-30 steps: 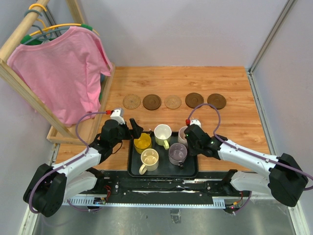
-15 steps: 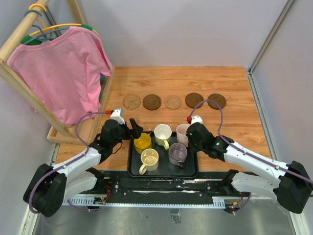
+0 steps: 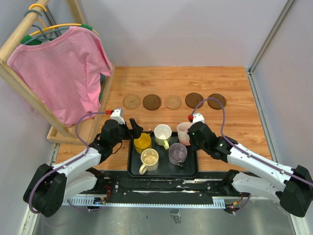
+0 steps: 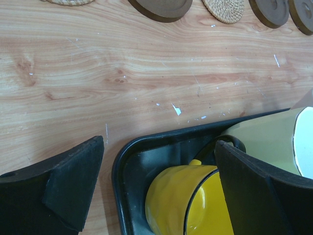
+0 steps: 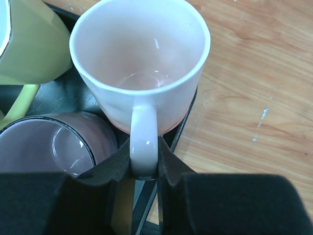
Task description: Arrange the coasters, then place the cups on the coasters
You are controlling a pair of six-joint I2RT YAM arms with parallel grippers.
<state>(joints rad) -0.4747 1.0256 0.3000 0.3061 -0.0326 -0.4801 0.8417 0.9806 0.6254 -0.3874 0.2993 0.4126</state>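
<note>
Five coasters (image 3: pixel 173 101) sit beyond the black tray (image 4: pixel 124 169), and my right gripper (image 5: pixel 144 166), pinching the pale pink cup (image 5: pixel 142 63) by its handle, has just raised it a little over the tray's right side, so I judge the carry begun, with my left gripper (image 4: pixel 161 181) spread at its left corner.

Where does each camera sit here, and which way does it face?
Top external: above and behind the bases, looking down at the tray and coasters; both arms show, left gripper and right gripper.
Left wrist: low, facing toward the coasters; open left gripper flanks the yellow cup.
Right wrist: looking down at the pink cup; right gripper shut on its handle.
Shared: both wrist views show the whitish-green cup.
</note>
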